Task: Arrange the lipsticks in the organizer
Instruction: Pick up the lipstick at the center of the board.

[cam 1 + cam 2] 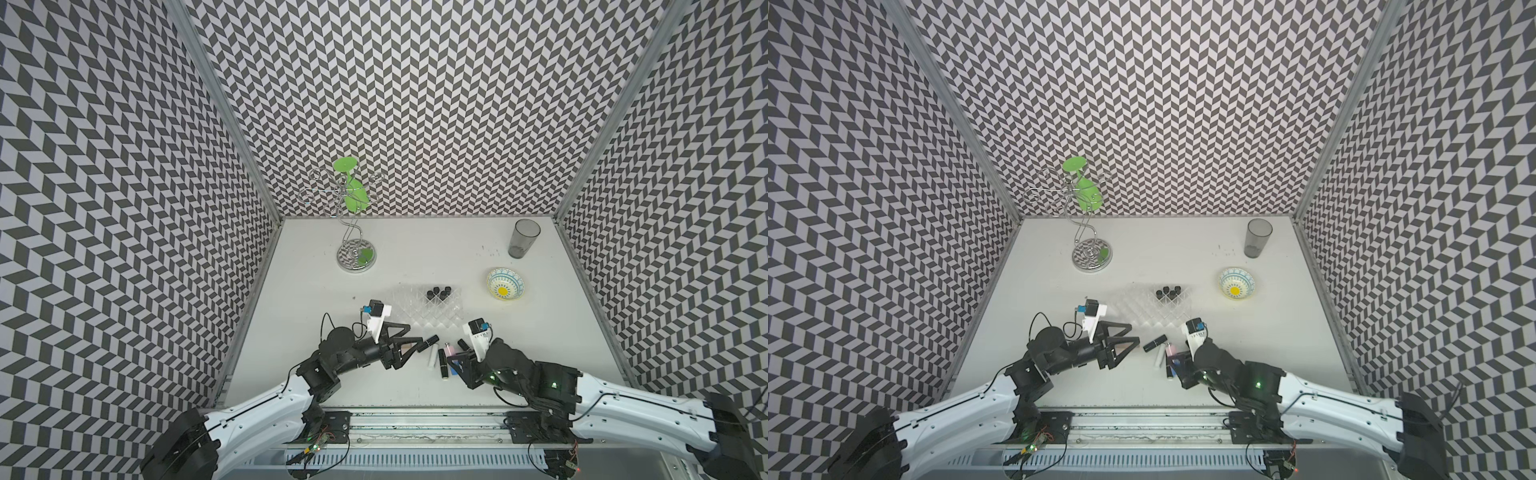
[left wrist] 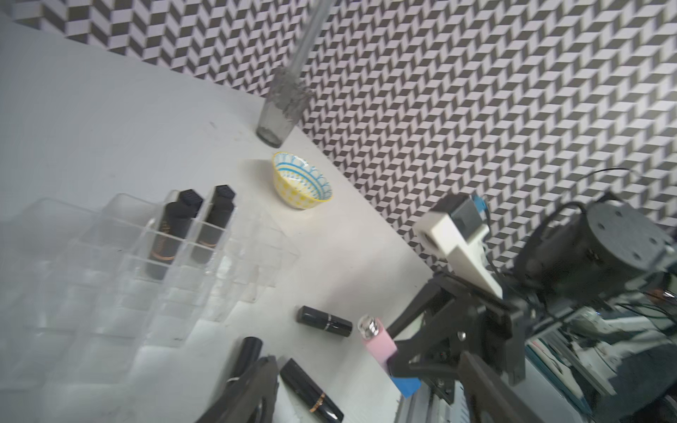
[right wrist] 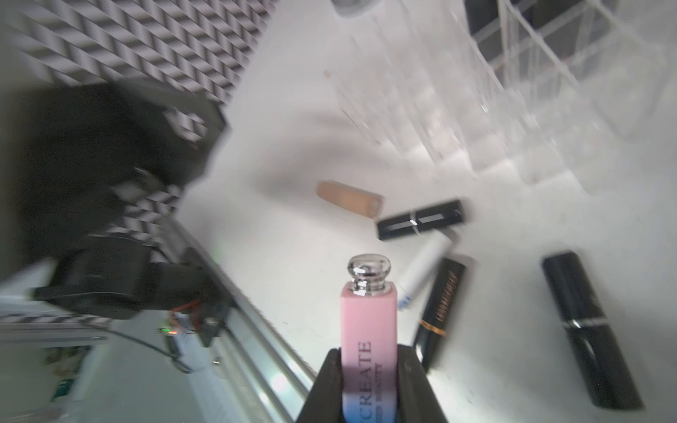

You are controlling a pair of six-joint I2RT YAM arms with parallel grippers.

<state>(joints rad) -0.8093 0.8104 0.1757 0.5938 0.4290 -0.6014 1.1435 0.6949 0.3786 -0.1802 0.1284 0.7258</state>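
Right wrist view: my right pincer (image 3: 369, 352) grips the pink-to-blue lipstick (image 3: 368, 315) near the organizer (image 3: 513, 110). My left pincer (image 1: 415, 337) stands wide.

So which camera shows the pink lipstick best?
The right wrist view: the pink lipstick is closest, silver cap and lettering clear, clamped in the right gripper. The left wrist view shows it smaller; in both top views it is tiny.
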